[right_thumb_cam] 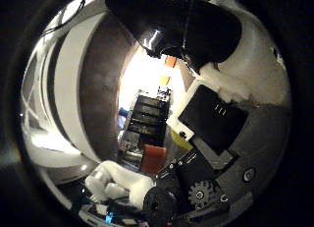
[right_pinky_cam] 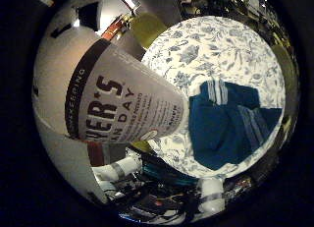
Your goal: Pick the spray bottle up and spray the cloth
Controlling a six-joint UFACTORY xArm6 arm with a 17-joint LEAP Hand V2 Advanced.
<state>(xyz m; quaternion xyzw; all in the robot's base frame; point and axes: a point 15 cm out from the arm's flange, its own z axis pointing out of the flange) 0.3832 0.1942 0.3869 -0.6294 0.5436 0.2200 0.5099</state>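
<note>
The spray bottle [right_pinky_cam: 108, 89] is white with a pale grey, dark-banded label and fills much of the little finger side view, close against the palm. In the thumb side view its body [right_thumb_cam: 78, 89] curves past the camera, with a dark part of it [right_thumb_cam: 172, 26] above. My hand [right_thumb_cam: 211, 119] has its white and black fingers curled round the bottle; white fingertips [right_pinky_cam: 120, 169] show beside the label. The blue cloth [right_pinky_cam: 226, 124] with pale stripes lies crumpled on the floral-covered table [right_pinky_cam: 216, 50], below and beyond the bottle.
A yellow-green object [right_pinky_cam: 147, 28] sits at the table's far edge. Past the bottle, the thumb side view shows black shelving [right_thumb_cam: 147, 119] and an orange item [right_thumb_cam: 155, 156] in the room.
</note>
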